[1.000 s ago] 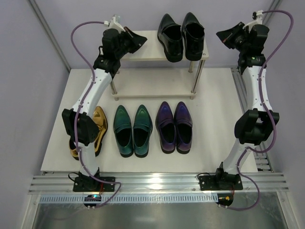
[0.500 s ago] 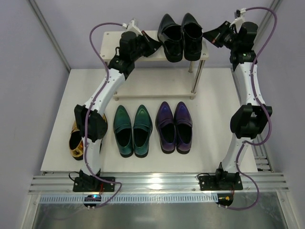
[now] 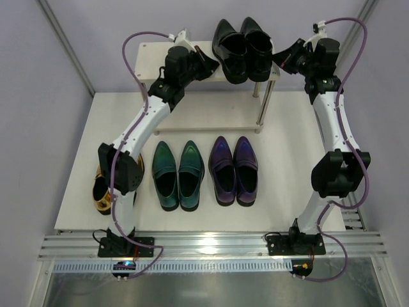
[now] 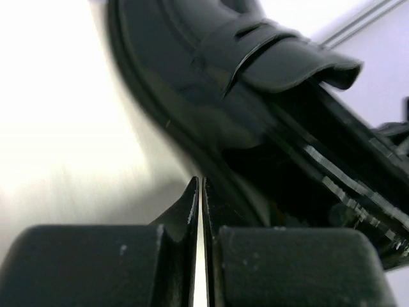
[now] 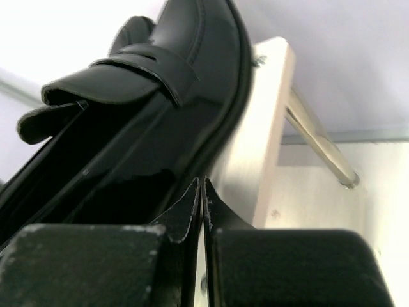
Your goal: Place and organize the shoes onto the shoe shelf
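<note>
The left gripper, fingers pressed together on nothing, sits at the left flank of the black pair on the top board of the shoe shelf. The right gripper, likewise closed and empty, flanks that pair on the right. The green pair, purple pair and gold pair lie in front of the shelf. The shoes look glossy and stiff, so probably slippery; the heel rim seems the surest hold. The shelf's posts and the left arm over the gold pair could hinder.
</note>
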`<state>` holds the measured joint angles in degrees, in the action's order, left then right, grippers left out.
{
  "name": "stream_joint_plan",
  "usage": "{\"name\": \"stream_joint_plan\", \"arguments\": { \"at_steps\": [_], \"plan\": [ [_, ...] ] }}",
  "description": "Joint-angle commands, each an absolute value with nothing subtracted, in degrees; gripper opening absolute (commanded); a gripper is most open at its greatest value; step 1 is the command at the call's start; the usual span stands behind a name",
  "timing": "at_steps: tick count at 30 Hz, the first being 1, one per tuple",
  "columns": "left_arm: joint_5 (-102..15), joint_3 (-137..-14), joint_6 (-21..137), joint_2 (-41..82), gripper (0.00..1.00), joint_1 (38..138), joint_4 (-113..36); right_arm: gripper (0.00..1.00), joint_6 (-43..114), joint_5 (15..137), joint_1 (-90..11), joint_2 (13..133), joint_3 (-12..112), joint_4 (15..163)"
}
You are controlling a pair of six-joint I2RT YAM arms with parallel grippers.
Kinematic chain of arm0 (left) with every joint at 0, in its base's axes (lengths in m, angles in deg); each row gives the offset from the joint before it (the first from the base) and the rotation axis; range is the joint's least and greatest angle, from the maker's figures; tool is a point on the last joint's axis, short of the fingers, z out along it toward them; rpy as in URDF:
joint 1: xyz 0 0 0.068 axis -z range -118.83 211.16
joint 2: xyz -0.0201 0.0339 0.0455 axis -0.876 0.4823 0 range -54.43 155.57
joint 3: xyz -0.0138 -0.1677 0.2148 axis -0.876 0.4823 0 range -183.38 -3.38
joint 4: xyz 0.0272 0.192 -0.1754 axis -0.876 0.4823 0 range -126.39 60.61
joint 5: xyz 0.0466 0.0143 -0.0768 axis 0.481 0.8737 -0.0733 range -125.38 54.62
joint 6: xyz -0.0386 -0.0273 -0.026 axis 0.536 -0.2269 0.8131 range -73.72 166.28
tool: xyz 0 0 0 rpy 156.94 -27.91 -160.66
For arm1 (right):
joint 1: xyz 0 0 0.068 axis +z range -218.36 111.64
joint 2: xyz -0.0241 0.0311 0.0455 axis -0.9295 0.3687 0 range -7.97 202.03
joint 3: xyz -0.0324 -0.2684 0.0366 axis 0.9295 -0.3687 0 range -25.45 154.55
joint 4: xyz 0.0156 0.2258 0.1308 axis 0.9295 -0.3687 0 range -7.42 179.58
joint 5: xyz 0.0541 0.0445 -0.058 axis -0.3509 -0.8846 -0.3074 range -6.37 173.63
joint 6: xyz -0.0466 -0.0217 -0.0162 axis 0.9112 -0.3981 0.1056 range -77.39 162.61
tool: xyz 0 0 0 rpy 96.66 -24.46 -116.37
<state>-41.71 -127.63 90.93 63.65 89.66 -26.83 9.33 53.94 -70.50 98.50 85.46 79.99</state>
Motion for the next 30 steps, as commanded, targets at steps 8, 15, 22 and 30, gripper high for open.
{"name": "stream_joint_plan", "arguments": {
  "at_steps": [8, 15, 22, 30],
  "plan": [
    [-15.4, -104.4, 76.4, 34.3, 0.47, 89.6, -26.5, 0.09, 14.0, 93.9, -71.7, 70.0, 68.9, 80.4],
    [-13.3, -86.6, 78.5, 17.1, 0.74, 90.0, -15.8, 0.20, 16.0, 93.2, -71.7, 57.1, 57.7, 76.3],
    [-14.1, -66.2, 78.1, 1.8, 1.00, 91.4, -2.5, 0.67, 19.3, 80.1, -63.5, 40.7, 41.2, 70.8],
    [2.6, -69.2, 73.6, 3.1, 1.00, 91.3, 17.4, 0.76, 21.5, 88.4, -43.9, 30.9, 26.6, 64.7]
  ]
}}
